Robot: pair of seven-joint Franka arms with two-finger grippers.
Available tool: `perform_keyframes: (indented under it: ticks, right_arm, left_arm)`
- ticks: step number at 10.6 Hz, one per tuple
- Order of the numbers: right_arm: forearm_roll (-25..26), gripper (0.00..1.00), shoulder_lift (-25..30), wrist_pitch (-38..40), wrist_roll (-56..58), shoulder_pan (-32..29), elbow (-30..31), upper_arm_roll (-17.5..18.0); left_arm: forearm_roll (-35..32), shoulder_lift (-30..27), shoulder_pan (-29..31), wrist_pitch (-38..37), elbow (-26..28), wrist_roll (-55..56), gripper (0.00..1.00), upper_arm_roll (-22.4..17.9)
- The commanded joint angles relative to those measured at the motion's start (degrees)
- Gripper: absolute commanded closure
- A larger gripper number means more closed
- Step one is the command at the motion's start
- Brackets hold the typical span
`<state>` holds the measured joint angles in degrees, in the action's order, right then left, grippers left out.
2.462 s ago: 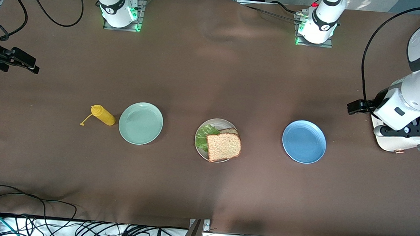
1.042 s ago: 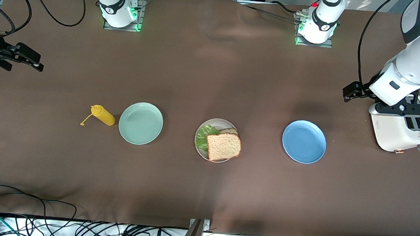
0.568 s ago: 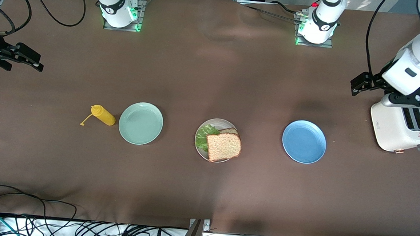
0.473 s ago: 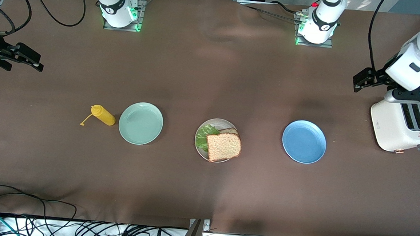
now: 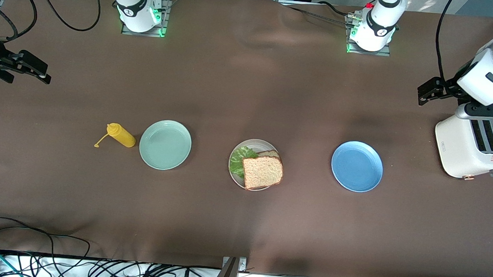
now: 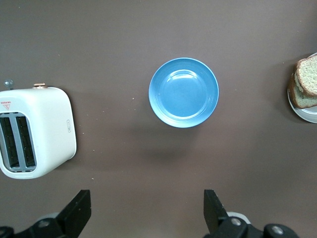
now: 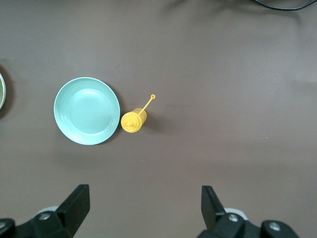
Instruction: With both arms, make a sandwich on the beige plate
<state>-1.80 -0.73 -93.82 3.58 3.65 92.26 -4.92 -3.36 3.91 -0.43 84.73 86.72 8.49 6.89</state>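
Sandwich [image 5: 262,170]: one, on the beige plate [image 5: 234,176] mid-table, between the mint plate [image 5: 165,144] and the blue plate [image 5: 357,166]. Top slice sits skewed, overhanging the rim; lettuce [image 5: 239,159] sticks out toward the right arm's end.

Counts: three plates, one yellow squeeze bottle [image 5: 121,135] just beside the mint plate, one white toaster [image 5: 470,147] with two slots at the left arm's end, two arms.

Versus earlier frames: the left arm has lifted off the toaster and pulled back toward its base side, so the toaster's slots are now visible. Right arm shifted slightly; sandwich and plates unchanged.

Left gripper [image 6: 147,210]: fingers apart, empty, over bare table near the toaster. Right gripper [image 7: 143,207]: fingers apart, empty, over the table's right-arm end, waiting.

Left wrist view catches only the sandwich's edge; right wrist view shows the bottle upright from above, cap tethered off to the side.
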Motion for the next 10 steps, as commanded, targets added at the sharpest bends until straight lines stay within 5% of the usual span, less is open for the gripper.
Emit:
perform_keyframes:
  ticks: [1, 10]
  right_arm:
    - [0.4, 0.00, 0.3, 0.9, 0.3, 0.0, -0.6, 0.3]
    - [0.7, 0.00, 0.3, 0.9, 0.4, 0.0, -0.6, 0.2]
  left_arm:
    - [3.3, 1.5, -0.1, 0.5, -0.9, -1.5, 0.00, 0.1]
    - [5.8, 2.8, -0.5, 2.6, -0.5, -1.5, 0.00, 0.2]
